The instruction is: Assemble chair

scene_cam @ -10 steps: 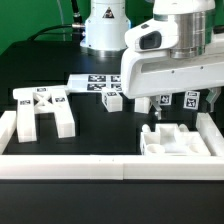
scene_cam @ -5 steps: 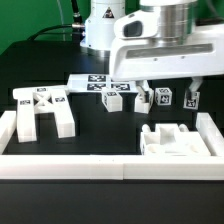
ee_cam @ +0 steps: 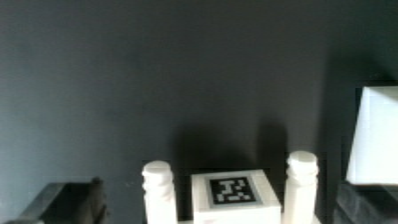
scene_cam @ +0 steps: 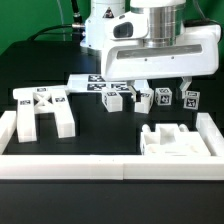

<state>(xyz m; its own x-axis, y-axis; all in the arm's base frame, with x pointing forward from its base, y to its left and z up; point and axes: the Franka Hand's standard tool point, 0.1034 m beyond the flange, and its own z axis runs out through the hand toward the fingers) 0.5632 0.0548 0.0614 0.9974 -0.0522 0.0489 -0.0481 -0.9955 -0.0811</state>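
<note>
Several small cube-like leg blocks (scene_cam: 113, 100) of matte white plastic, each faced with a square black-and-white tag, sit in a row toward the far edge of the smooth black surface (scene_cam: 100, 130), just in front of the flat marker board (scene_cam: 90, 82). The chair (scene_cam: 55, 125) lies in loose parts. Its cross-braced frame (scene_cam: 40, 112) is near the edge at the exterior view's left. Its notched seat block (scene_cam: 170, 140) rests by the long white rail (scene_cam: 100, 165) at the front edge, toward the exterior view's right. The arm reaches straight down. Its hand (scene_cam: 163, 90) is released, with angular grey fingers (ee_cam: 157, 190) spread either side of one tagged block (ee_cam: 228, 190), a gap on each side.
</note>
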